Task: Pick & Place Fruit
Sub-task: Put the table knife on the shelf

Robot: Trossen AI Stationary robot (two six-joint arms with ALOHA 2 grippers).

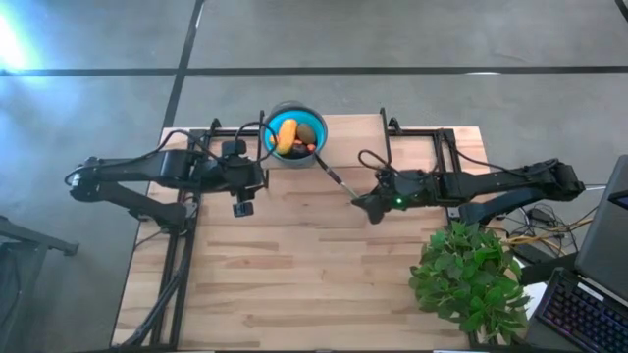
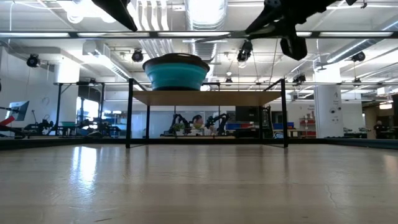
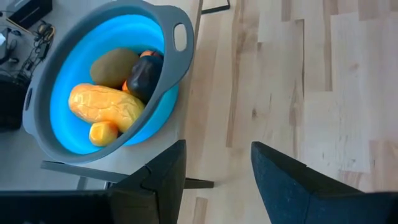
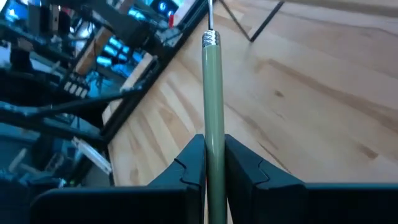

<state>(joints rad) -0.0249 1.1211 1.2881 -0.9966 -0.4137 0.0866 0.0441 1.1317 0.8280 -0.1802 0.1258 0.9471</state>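
The blue bowl with grey rim (image 1: 291,135) (image 3: 180,37) (image 2: 176,71) stands at the table's far edge, partly past it. The fruit lies inside it: an elongated orange-yellow piece (image 3: 106,106), an olive-green oval (image 3: 114,67), a dark round one (image 3: 144,78) and small orange bits (image 3: 102,132). My left gripper (image 1: 261,178) (image 3: 214,171) hovers open just near-left of the bowl and touches nothing. My right gripper (image 1: 365,202) (image 4: 214,163), right of the table's middle, is shut on the slim green-handled utensil (image 1: 336,178), which points toward the bowl. My right gripper pinches the utensil's green handle (image 4: 214,134) between its two fingers (image 4: 193,163). The fingers come level from the table's right and lie along the handle. It sticks out forward past them, ending in a metal ferrule (image 4: 211,38), above the wood and slanting far-left toward the bowl.
A leafy green plant (image 1: 466,279) stands at the table's near right corner, with a keyboard (image 1: 579,314) beyond the edge. Black frame rods (image 1: 385,127) run along the far edge. Bare wood (image 1: 294,284) fills the near half.
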